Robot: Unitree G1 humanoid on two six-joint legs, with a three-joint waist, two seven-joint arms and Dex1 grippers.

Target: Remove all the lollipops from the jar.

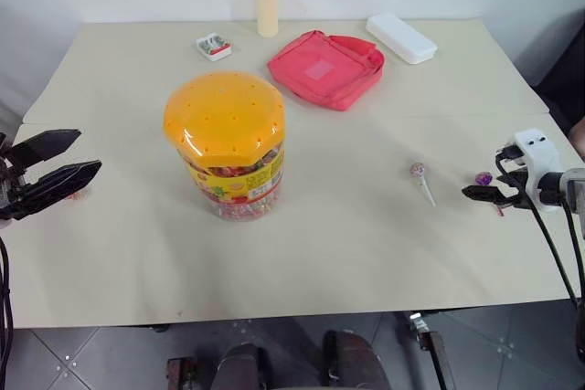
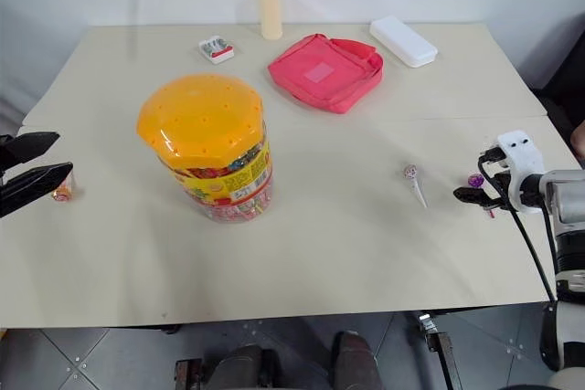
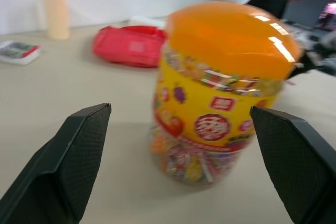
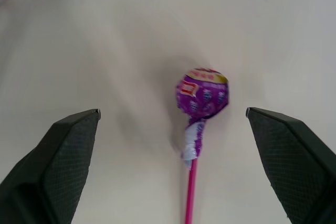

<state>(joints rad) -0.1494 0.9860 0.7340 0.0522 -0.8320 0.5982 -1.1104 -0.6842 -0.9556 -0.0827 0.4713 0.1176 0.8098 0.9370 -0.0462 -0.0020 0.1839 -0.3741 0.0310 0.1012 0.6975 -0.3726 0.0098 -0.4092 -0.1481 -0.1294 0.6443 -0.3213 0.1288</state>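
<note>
On the beige tabletop [image 1: 347, 226], lollipops lie outside the jar [image 1: 226, 145].
Both hands are released: the right hand [image 4: 170, 129] stands spread around a purple foil-wrapped lollipop [image 4: 202, 94] on a pink stick, lying flat; the left hand [image 3: 181, 129] gapes towards the clear plastic jar with its domed, hole-dotted orange lid. A speckled lollipop [image 1: 419, 172] lies between jar and right hand.

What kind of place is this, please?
Probably an indoor test room or lab: a beige table against a plain white wall, a tiled floor, and staged props such as the jar and a red pouch.
</note>
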